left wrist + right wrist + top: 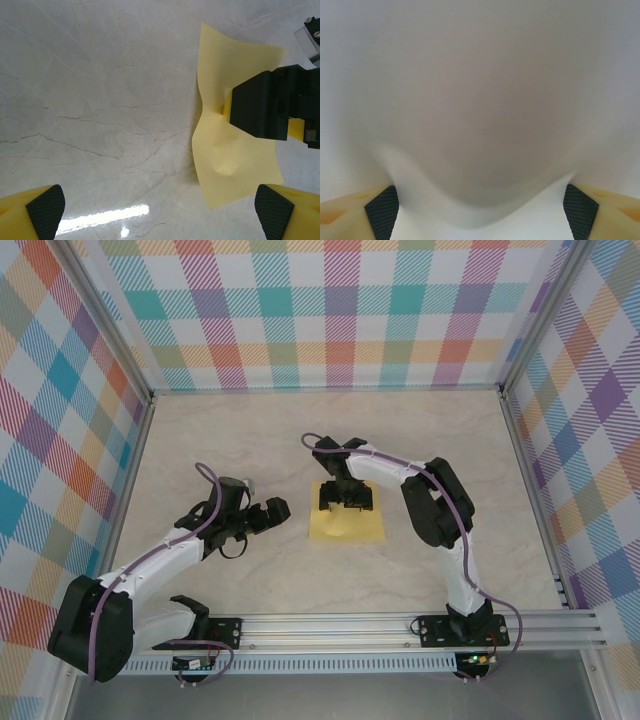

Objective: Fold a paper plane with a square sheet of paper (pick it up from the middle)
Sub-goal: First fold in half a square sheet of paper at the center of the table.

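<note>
The square sheet of paper (345, 528), bright yellow, lies on the marble table top near the middle. My right gripper (347, 502) points straight down onto the sheet's far half, jaws wide apart. In the right wrist view the washed-out paper (480, 125) bulges up between my right gripper's (481, 212) two pads. The left wrist view shows the sheet (235, 165) buckled, with a right finger (260, 107) pressed on it. My left gripper (268, 515) hovers open just left of the sheet, with nothing between its fingers (160, 210). A paper plane is out of view.
Checked fabric walls (330, 310) close off the table at the back and both sides. An aluminium rail (400, 625) with the arm bases runs along the near edge. Bare marble (230, 440) lies around the sheet.
</note>
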Robot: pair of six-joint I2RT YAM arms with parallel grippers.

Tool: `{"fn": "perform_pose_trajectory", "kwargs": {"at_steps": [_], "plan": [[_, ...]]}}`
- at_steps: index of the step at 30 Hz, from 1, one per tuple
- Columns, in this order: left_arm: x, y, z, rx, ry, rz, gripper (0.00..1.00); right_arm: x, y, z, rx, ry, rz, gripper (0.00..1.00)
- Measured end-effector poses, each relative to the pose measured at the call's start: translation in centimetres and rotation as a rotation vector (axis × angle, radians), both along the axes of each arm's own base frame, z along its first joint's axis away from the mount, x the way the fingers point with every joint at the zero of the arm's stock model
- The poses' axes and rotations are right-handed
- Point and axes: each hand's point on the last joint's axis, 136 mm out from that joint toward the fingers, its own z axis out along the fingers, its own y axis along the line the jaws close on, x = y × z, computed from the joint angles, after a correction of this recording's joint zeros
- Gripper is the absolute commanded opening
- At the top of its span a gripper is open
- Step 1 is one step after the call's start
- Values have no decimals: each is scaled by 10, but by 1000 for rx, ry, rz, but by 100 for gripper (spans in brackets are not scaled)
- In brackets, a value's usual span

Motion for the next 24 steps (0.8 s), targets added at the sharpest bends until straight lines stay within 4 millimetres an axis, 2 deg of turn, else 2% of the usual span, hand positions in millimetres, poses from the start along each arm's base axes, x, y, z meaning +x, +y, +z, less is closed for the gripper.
{"fn": "perform_pose_trajectory", "kwargs": {"at_steps": [1,3,5,15,20,24], "plan": [[0,0,0,0,-1,0,100,0,0,0,0,0,0,88],[0,0,2,-3,-7,0,100,0,0,1,0,1,1,98],[0,0,3,-4,-10,0,100,-1,0,1,0,4,16,99],[0,0,4,-6,-12,1,100,-7,-1,9,7,-1,36,100],[0,0,9,-14,-27,3,100,-19,-7,2,-8,23,42,100],[1,0,10,-14,-30,3,100,-19,-5,0,-4,20,43,100]]}}
